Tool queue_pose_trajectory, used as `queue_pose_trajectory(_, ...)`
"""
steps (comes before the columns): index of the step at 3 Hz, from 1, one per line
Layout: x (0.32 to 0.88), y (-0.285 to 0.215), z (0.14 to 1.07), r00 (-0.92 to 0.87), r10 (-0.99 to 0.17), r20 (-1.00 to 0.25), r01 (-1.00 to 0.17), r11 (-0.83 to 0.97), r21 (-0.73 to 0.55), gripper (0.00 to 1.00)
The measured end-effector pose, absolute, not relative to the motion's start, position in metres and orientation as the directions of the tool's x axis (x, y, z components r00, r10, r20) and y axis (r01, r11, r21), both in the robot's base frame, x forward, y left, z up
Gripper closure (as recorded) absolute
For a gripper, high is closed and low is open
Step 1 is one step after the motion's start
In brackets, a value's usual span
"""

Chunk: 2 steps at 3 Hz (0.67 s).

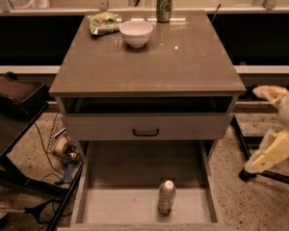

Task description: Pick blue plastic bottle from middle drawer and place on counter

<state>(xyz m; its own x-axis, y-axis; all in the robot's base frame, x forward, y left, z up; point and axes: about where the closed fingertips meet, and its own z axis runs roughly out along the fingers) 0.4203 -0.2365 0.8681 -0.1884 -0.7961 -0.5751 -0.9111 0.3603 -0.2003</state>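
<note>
1. Hanging at the right edge of the view, the gripper (274, 148) sits outside the cabinet, level with the closed drawer front (111, 127); it is spread wide open, and it holds nothing that shows.
2. Down and to the left of the gripper, the blue plastic bottle (166, 196) stands upright with its white cap on top, on the pale floor of the pulled-out middle drawer (210, 177), near the front edge and a little right of centre.
3. Between the gripper and the bottle rises the drawer's thin right side wall.
4. Just beneath the gripper, dark legs of a stand (265, 174) spread over the speckled floor.
5. Up and to the left of the gripper lies the counter (183, 66), well apart from it.
6. At the counter's far side stand a white bowl (136, 32), a crumpled green bag (103, 22) beside the bowl, and a green soda can (164, 6) at the back edge.
7. Farthest from the gripper, left of the cabinet, are a dark side table (14, 124) and tangled cables (62, 150).
</note>
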Motion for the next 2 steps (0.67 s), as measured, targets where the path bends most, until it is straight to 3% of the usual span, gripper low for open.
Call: queue_pose_trajectory(2,0.423,-0.219,0.768,-0.1,-0.531,-0.841,-0.86,0.471,-0.195,0.0)
